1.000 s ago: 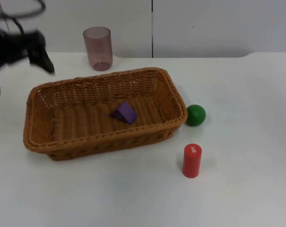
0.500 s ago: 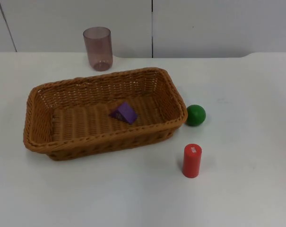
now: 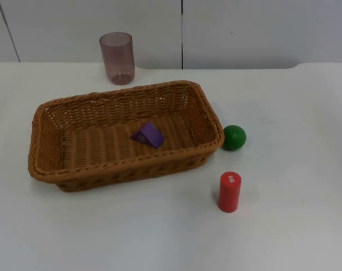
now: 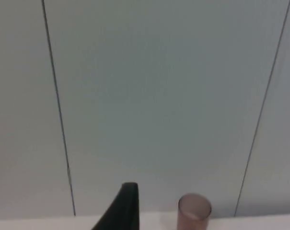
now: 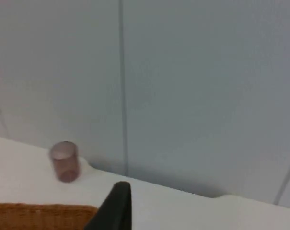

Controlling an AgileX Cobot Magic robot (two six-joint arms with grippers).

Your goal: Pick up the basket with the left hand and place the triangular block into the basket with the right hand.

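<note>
The basket (image 3: 125, 135) sits flat on the white table (image 3: 295, 226), and the purple triangular block (image 3: 148, 135) lies on its woven floor, slightly right of the middle, so the placing is judged done. The basket is woven wicker, judged light and fairly stiff, with a rolled rim that gives a little; it would best be taken by pinching the rim at a short end, where the wall is thick. The block is judged small, hard and light, with smooth sloped faces that could slip; its two flat parallel sides offer the surer hold.

Just beside the basket's right end a green ball (image 3: 234, 137) is seen, and nearer the front a red cylinder (image 3: 229, 192) stands upright. A tinted cup (image 3: 117, 58) stands by the grey wall (image 3: 261, 28).

In the left wrist view one dark fingertip (image 4: 121, 208) of the left gripper is seen raised, aimed at the wall, with the cup beside it. In the right wrist view a fingertip (image 5: 113, 206) of the right gripper is seen above the basket's rim (image 5: 41, 215), with the cup beyond. Whether either gripper is apart or together cannot be told. Both arms are still moving, drawn away from the table.
</note>
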